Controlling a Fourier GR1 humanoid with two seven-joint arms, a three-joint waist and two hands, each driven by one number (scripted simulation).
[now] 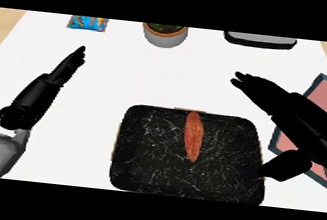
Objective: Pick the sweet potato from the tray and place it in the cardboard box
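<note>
Sweet potato (193,135): lies lengthwise on the black marbled tray (147,150), long axis running 12 to 6 o'clock, slightly toward the tray's far half and a little right of its centre. Nothing touches it.

Tray: sits on the white desk (162,76) at the 6 o'clock side of the view, square with rounded corners, a thin tan edge showing at its far rim.

Right hand (272,96): at 3 o'clock of the tray's far corner, above the desk, fingers extended and lying together, pointing toward 10 o'clock. It holds nothing and is apart from the sweet potato. The thumb (285,165) hangs low beside the tray's right edge.

Left hand (65,69): at 9 o'clock, well apart from the tray, fingers straight and pressed together, pointing toward 1 o'clock. Holds nothing.

Cardboard box (322,106): at 3 o'clock, partly hidden behind the right hand and forearm; a grey-blue rim and a pink inner face show.

Along the far edge of the desk, at 12 o'clock: a blue packet (88,22) to the left, a potted plant in a grey pot (165,34) at centre, a dark rectangular container (260,40) to the right
</note>
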